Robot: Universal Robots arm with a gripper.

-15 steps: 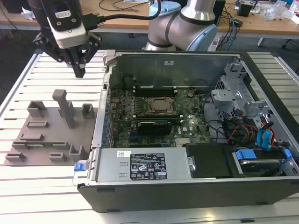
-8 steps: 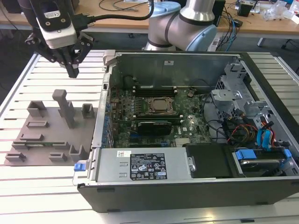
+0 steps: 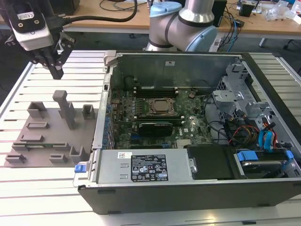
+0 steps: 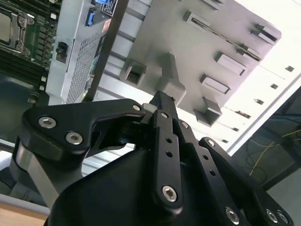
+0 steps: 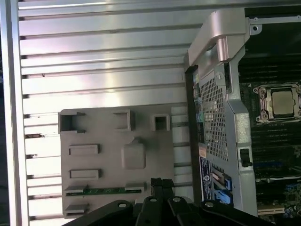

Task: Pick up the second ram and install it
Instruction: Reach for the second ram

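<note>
Approach step: black gripper (image 3: 57,72) hovering upper left in exterior view, jaws pressed together, empty.
Lower left, thin green ram strip (image 3: 40,146) standing in grey plastic holder plate (image 3: 54,136); grasp needing jaws spread.

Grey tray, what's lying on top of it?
Grey blocks, a tall post and the second ram standing on edge. In the first wrist view the gripper hides part of the tray.

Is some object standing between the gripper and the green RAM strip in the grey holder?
Nothing visible covers the second ram; it stands bare in the grey holder plate. The gripper hangs above the plate. Only the tall grey post and short grey blocks rise nearby, beside the strip, not over it.
</note>
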